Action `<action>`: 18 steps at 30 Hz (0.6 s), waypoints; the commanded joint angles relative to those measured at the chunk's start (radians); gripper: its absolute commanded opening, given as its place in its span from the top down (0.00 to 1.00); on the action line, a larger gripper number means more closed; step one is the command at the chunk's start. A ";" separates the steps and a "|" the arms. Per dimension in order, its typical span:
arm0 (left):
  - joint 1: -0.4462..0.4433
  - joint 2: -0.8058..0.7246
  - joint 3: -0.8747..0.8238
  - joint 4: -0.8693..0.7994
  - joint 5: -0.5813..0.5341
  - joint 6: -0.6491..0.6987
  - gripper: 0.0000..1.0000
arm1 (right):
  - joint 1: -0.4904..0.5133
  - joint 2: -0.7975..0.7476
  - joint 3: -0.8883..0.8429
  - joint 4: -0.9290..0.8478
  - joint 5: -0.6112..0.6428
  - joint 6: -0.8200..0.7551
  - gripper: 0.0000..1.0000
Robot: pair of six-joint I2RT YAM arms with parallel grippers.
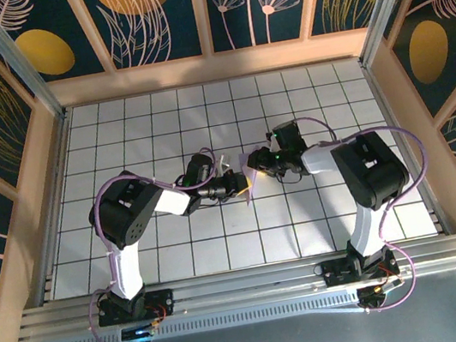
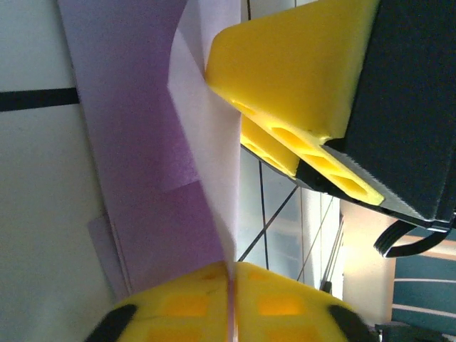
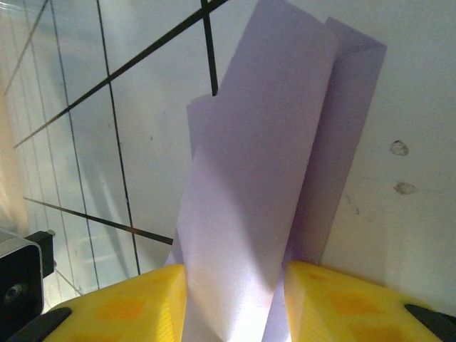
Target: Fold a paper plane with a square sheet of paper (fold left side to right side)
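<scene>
Here's what I've got: the left claw (image 2: pixel 231 278) is pinched tight on the folded lavender paper (image 3: pixel 249 178), mid grid table (image 1: pixel 202 114), at the paper's 9 o'clock. The right claw (image 3: pixel 235 285), at 3 o'clock, has the paper between its fingers, but I can't tell if it's actually clamping.

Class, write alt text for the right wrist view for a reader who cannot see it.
A folded strip of lavender paper rises from between two yellow fingers at the bottom. Behind it lies a white table with black grid lines.
</scene>
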 commanded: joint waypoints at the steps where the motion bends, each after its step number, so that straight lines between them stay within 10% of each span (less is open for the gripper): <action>1: 0.010 -0.004 -0.016 0.009 0.005 0.008 0.82 | 0.016 0.051 0.032 -0.092 0.073 -0.038 0.60; 18: 0.022 -0.019 0.001 -0.010 -0.055 0.021 0.70 | 0.022 0.043 0.027 -0.113 0.098 -0.050 0.61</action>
